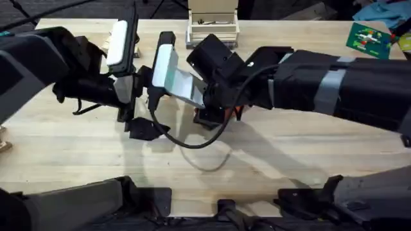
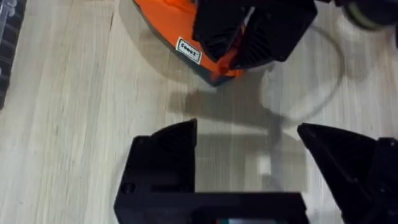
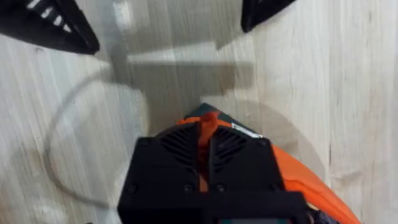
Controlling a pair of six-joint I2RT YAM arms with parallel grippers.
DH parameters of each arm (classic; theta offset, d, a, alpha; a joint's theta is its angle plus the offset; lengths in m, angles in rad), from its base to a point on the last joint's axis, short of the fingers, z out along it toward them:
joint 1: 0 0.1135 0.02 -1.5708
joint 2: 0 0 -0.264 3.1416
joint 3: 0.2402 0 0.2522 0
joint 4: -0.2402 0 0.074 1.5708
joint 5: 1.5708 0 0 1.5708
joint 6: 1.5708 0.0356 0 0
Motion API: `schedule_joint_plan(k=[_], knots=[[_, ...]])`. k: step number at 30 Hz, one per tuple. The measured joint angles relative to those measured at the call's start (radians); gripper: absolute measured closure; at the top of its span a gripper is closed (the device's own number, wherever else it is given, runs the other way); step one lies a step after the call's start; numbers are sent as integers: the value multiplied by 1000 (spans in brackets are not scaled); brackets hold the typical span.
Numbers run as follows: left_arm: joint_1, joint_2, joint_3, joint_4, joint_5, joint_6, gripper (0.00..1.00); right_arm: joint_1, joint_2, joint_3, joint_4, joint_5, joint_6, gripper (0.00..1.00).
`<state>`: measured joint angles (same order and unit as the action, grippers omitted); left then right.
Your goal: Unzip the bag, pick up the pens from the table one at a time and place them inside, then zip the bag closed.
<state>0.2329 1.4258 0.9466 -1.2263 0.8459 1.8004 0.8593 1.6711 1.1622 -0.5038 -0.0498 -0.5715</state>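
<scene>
The orange bag (image 2: 163,23) lies on the wooden table (image 1: 289,160), mostly hidden under my right arm in the overhead view, where an orange sliver (image 1: 239,113) shows. My right gripper (image 3: 206,138) is shut on an orange tab at the bag's end (image 3: 305,183), with the dark base edge just past its tips. That same gripper (image 2: 245,46) appears in the left wrist view, clamped on the bag's tip. My left gripper (image 2: 245,134) hovers open over bare table a short way from that end, nothing between its fingers (image 2: 165,158); from overhead it (image 1: 138,125) sits left of the bag. A pen shows on the wooden box at the back.
A black cable (image 1: 192,140) hangs in a loop from my right gripper's camera to my right arm. A light wooden box (image 1: 212,27) stands at the back middle, a green card (image 1: 368,37) at the back right. Bare wood lies in front.
</scene>
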Motion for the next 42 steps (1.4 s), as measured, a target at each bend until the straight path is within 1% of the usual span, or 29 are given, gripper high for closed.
schedule_joint_plan(k=[2,3,20,26,31,42], knots=[[0,0,0,0,0,0,7,0,0,0,1,0,-1,954],[0,0,0,0,0,0,7,0,0,0,2,0,-2,961],[0,0,0,0,0,0,7,0,-3,0,18,1,20,971],[0,0,0,0,0,0,7,-3,-45,0,26,2,72,970],[0,0,0,0,0,0,7,-24,-79,0,50,4,133,970],[0,0,0,-1,6,0,7,-45,-81,0,151,9,290,970]])
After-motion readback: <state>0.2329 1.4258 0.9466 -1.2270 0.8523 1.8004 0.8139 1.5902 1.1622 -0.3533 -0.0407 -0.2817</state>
